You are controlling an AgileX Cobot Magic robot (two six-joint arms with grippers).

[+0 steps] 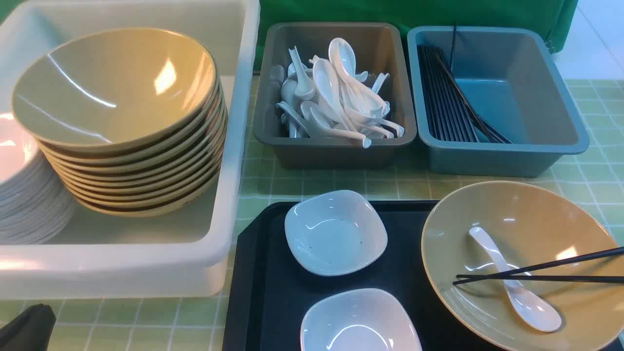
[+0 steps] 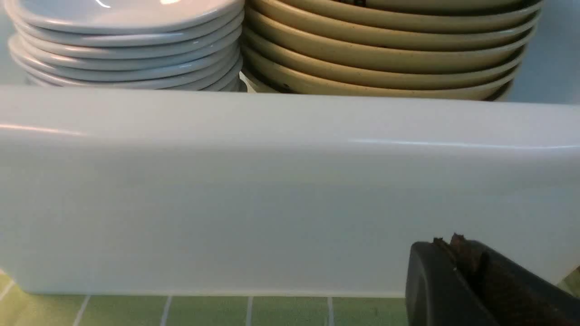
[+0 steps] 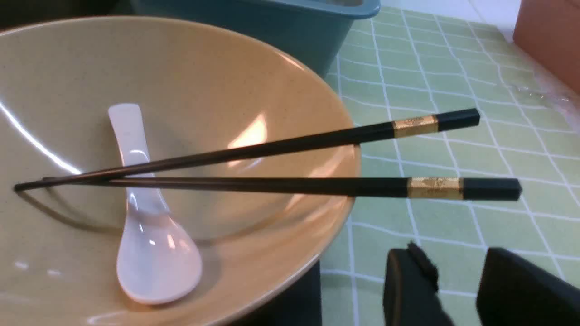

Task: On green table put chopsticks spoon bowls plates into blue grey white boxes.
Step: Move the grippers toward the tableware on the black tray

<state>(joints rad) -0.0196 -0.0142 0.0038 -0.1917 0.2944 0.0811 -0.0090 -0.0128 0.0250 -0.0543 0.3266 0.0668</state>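
On green table (image 1: 341,185), holding still near chopsticks (image 3: 290,185) lying across bowl (image 1: 516,219).
Hovering right gripper (image 3: 455,260) near banded ends, jaws apart; resting left gripper (image 2: 457,246), jaws together, by white box (image 2: 272,181); next, probably pinching both sticks.

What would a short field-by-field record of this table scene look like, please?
Large white plastic tub: stack of tan round bowls beside stack of small white dishes
Dark grey plastic tub: pile of white soup spoons
Blue-teal plastic tub: black chopsticks lying lengthwise
Black tray: two white square dishes, one tan bowl
Tan bowl contents: white spoon, pair of gold-banded black chopsticks across rim
Left gripper: shut, empty, near the white tub's wall
Right gripper: open, empty, near the chopsticks' gold-banded ends
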